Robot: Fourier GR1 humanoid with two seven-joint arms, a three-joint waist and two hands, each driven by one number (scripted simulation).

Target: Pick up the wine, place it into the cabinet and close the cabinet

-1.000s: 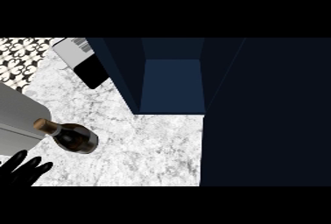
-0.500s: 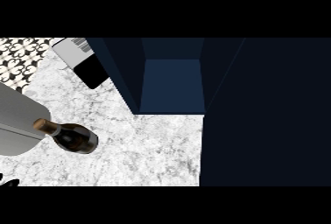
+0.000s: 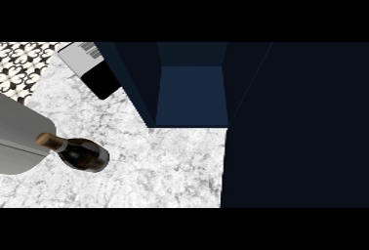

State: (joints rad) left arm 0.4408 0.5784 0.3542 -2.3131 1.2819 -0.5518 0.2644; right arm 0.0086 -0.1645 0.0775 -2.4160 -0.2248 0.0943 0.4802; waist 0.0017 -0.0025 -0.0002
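The wine bottle (image 3: 81, 152) stands upright on the marble counter (image 3: 166, 166) at the left, dark glass with a brown cork top. The dark blue cabinet (image 3: 191, 95) stands open behind it to the right, its inside bare. Its door (image 3: 296, 127) is swung out and fills the right of the head view. A grey object (image 3: 16, 139) lies at the left edge, touching or overlapping the bottle's neck. Neither hand shows.
A flat black and white box (image 3: 90, 68) lies at the back left beside the cabinet's wall. A patterned tile floor (image 3: 22, 63) fills the top left corner. Bare marble stretches between the bottle and the open door.
The black hand seen at the lower left corner a second ago has slipped out of the view. The bottle, the cabinet and its door have not moved.
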